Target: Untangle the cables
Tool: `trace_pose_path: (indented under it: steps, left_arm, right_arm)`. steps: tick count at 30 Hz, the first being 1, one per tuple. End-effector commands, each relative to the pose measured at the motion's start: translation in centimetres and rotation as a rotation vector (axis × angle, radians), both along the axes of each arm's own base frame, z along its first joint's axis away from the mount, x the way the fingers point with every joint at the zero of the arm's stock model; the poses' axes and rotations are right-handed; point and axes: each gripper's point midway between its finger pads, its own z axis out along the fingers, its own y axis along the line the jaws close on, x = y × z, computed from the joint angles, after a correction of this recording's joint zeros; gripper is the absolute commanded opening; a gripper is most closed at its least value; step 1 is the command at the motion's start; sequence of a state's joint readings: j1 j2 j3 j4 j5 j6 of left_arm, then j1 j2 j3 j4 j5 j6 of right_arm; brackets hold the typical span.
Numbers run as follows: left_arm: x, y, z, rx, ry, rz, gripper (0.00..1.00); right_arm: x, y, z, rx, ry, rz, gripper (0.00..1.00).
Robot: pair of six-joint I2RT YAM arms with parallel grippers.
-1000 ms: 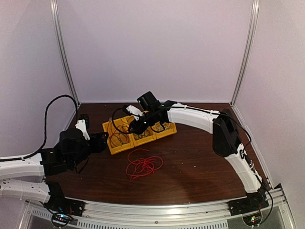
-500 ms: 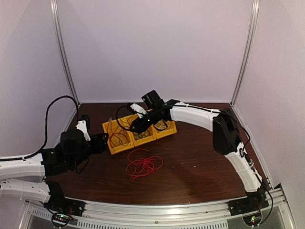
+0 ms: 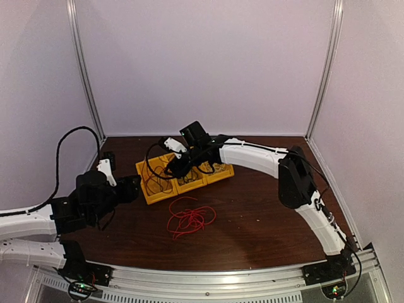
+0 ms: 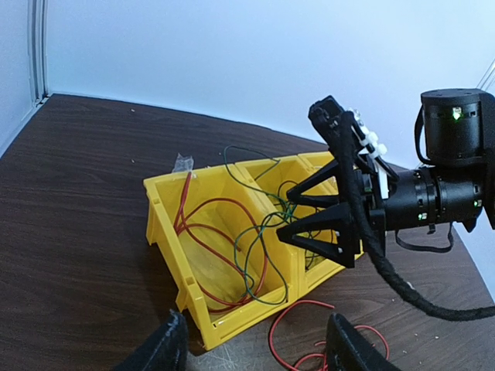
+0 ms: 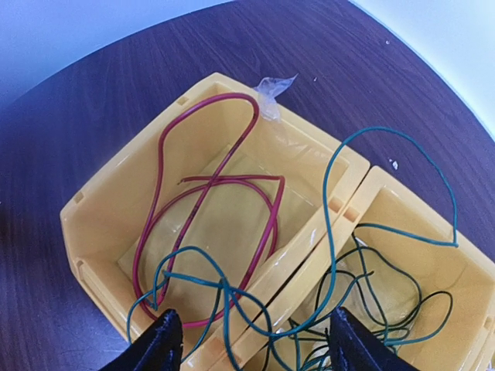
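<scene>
A row of yellow bins point(image 3: 161, 197) sits at mid-table. A red cable point(image 5: 277, 209) lies looped in the left bin. A dark green cable point(image 5: 224, 287) spills from the middle bin over the divider into the left bin. A second red cable bundle point(image 3: 189, 218) lies loose on the table in front, and also shows in the left wrist view point(image 4: 301, 303). My right gripper point(image 3: 175, 165) hovers open just above the green cable, holding nothing point(image 5: 255, 352). My left gripper point(image 3: 130, 187) is open and empty, raised beside the left bin's near corner point(image 4: 259, 352). White cable lies in the right bin.
The bins point(image 4: 166, 232) have a scrap of clear tape on the left bin's far rim point(image 5: 272, 86). The right arm point(image 4: 433, 201) reaches over the bins with its thick black sleeved cable hanging beside it. White walls and metal posts enclose the table.
My right gripper has shifted slightly left over the bins, toward the left one. My left arm has drawn back a little to the left. The red bundle on the table has not moved.
</scene>
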State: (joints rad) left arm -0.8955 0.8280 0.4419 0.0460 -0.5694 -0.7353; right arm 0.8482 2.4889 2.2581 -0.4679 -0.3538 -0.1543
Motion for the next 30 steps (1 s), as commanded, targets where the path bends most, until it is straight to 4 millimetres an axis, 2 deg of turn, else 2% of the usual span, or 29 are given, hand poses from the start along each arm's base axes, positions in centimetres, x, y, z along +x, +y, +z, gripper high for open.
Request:
trace_pose_path:
  steps: [1, 7, 10, 14, 16, 20, 24, 27, 30]
  left_arm:
    - [0.0, 0.7, -0.3, -0.008, 0.002, 0.026, 0.62]
    - [-0.2, 0.9, -0.4, -0.012, 0.004, 0.028, 0.62]
    - [-0.2, 1.1, -0.5, -0.012, 0.003, 0.033, 0.62]
    - [-0.3, 1.2, -0.7, -0.017, 0.004, 0.036, 0.62]
    - [-0.3, 1.2, -0.9, -0.016, 0.007, 0.036, 0.62]
    - [-0.2, 1.1, -1.0, -0.012, 0.009, 0.036, 0.62]
    - [-0.2, 1.2, -1.0, -0.014, 0.008, 0.037, 0.62]
    - [-0.3, 1.2, -1.0, -0.014, 0.007, 0.039, 0.62]
    - [-0.3, 1.3, -1.1, -0.015, 0.005, 0.041, 0.62]
  right_arm:
    - [1.8, 0.5, -0.6, 0.004, -0.051, -0.047, 0.62]
    - [2.3, 0.9, -1.0, 0.018, -0.05, -0.06, 0.51]
    - [2.3, 0.9, -0.8, 0.027, -0.046, -0.06, 0.38]
    - [2.1, 1.1, 0.3, 0.055, -0.038, -0.054, 0.08]
    - [2.1, 1.1, 1.3, 0.071, -0.045, -0.055, 0.0]
    - [2.5, 0.6, 4.1, 0.104, -0.068, -0.068, 0.0]
    - [4.3, -1.2, 7.2, 0.131, -0.118, -0.12, 0.0]
    - [6.5, -3.3, 8.4, 0.145, -0.135, -0.182, 0.0]
    - [8.0, -4.9, 8.7, 0.143, -0.141, -0.222, 0.0]
